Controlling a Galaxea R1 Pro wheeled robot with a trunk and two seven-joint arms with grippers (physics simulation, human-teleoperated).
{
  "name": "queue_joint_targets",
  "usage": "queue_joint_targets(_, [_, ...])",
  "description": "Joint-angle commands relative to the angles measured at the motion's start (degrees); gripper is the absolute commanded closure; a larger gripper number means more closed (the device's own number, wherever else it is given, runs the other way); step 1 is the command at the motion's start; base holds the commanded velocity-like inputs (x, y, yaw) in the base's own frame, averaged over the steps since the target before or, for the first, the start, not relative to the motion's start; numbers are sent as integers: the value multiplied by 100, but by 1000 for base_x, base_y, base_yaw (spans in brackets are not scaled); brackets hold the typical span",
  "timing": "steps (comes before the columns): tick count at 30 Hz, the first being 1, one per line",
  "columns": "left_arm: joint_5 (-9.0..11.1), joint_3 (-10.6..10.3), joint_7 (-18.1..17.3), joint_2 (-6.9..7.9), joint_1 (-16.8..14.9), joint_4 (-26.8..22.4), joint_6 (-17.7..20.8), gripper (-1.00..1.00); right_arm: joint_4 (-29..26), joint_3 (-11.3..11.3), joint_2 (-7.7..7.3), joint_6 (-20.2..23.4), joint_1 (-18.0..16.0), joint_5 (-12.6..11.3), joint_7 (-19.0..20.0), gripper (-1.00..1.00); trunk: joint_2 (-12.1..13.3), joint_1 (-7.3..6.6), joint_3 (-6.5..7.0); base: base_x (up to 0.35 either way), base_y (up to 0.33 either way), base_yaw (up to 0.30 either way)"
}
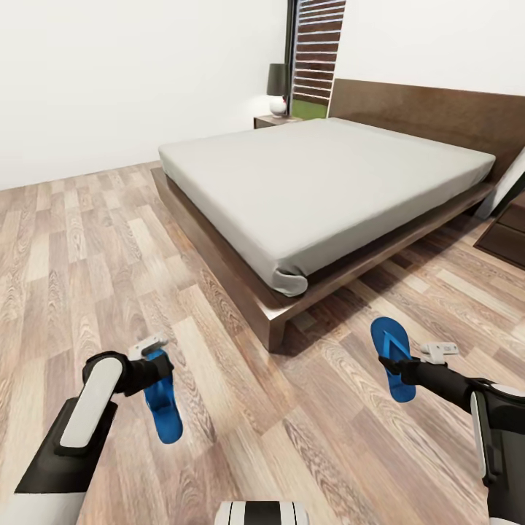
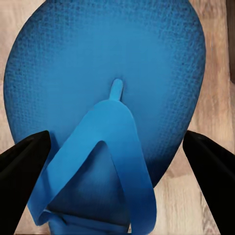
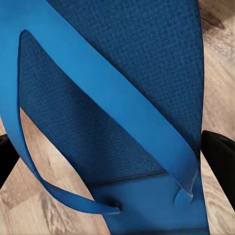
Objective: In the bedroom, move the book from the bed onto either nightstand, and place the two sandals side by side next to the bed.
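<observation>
Sandals, both bright blue with a finely dimpled footbed and a smooth Y-shaped strap, hang above the wood-plank floor (image 1: 240, 408), one in each arm's grasp; the left sandal (image 1: 163, 405) sits in the left gripper (image 1: 149, 364), whose dark jaws show at either side of the sole in the left wrist view (image 2: 105, 98) and appear clamped on it; the right sandal (image 1: 392, 357) is held by the right gripper (image 1: 397, 364), its jaws closed on the sole with the strap arching across it in the right wrist view (image 3: 122, 98); no writing is legible on either; just beyond them stands the bed (image 1: 321, 175), a pale grey mattress with rounded corners on a low dark wooden frame and flat headboard; a dark nightstand (image 1: 273, 121) at its far side carries a lamp (image 1: 278, 87) with a dark shade and round white base; another dark cabinet (image 1: 507, 233) shows at the right edge.
</observation>
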Motion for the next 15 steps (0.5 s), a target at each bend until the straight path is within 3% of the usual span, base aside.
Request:
queue_joint_targets(1, [91, 96, 53, 14, 77, -29, -19, 100, -6, -9, 1, 21, -5, 47, 53, 100, -2, -1, -4, 7, -33, 9])
queue_joint_targets(2, [95, 243, 43, 32, 262, -110, -32, 100, -6, -11, 1, 22, -4, 47, 53, 100, -2, -1, -4, 4, -21, 6])
queue_joint_targets(6, [94, 410, 35, 47, 735, -357, -89, 100, -6, -12, 1, 25, -3, 46, 53, 100, -2, -1, -4, 3, -13, 4])
queue_joint_targets(15, [85, 516, -134, 154, 1511, -507, -639, 100, -6, -13, 1, 27, -6, 48, 53, 100, -2, -1, -4, 1, -3, 1])
